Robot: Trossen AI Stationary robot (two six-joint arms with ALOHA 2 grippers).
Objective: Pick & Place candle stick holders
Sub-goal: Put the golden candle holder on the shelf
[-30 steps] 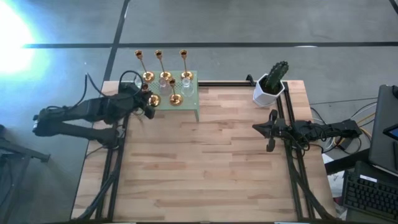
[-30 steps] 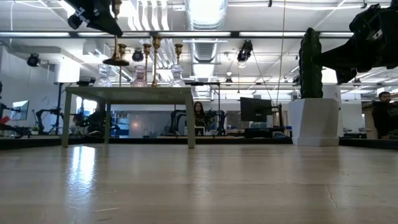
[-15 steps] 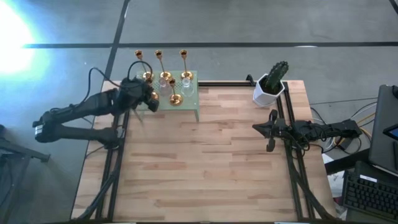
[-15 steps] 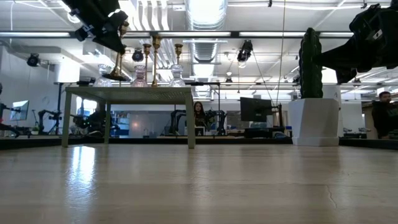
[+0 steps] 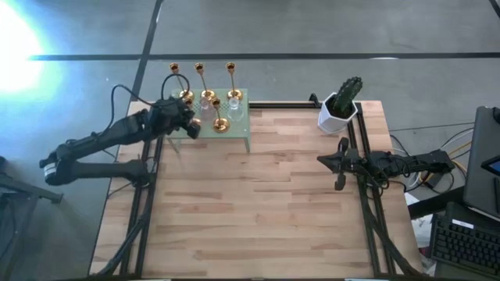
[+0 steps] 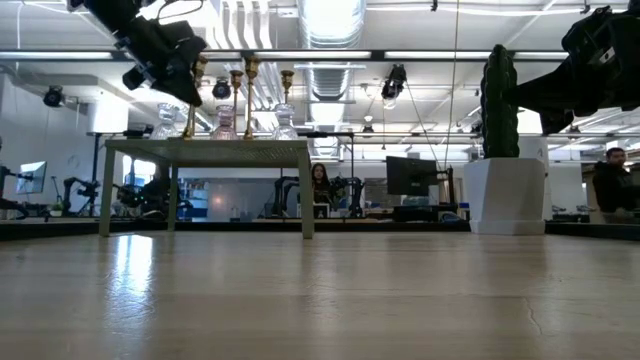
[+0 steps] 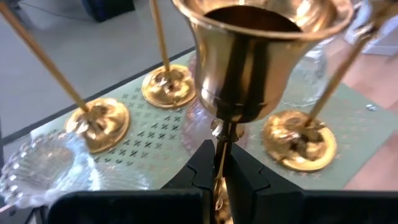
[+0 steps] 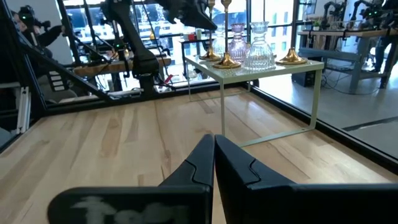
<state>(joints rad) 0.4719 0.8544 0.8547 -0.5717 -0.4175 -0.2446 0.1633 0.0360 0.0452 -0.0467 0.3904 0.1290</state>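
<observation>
A small green table [image 5: 237,125] stands at the far left of the wooden table and bears several gold holders [image 5: 221,123] and glass ones [image 5: 234,100]. My left gripper [image 5: 187,125] is over its left part, shut on a gold holder with a bell-shaped cup [image 7: 261,56]. In the low view this holder's stem [image 6: 189,110] reaches down to the green table's top [image 6: 210,148]; whether its base rests there I cannot tell. My right gripper [image 5: 324,161] is shut and empty above the wooden table's right side. My left gripper pinches the holder's thin stem [image 7: 219,140] just under the cup, between its two fingers [image 7: 202,168]. The fingers come slanting down from the table's left and lie across the stem. The holder stands about upright, cup on top; the gripper hides its base.
A white pot with a green cactus [image 5: 340,109] stands at the far right. Gold bases [image 7: 99,121] [image 7: 298,140], a clear glass holder [image 7: 31,171] and a pinkish one [image 7: 199,118] stand close around the held holder. The wooden table's middle and near part [image 5: 250,211] is bare.
My left gripper has gone down and a little toward the far edge, over the green table, with the gold holder. The holder hung well above the green table's top, then tilted, and now stands upright with its lower end at that top.
</observation>
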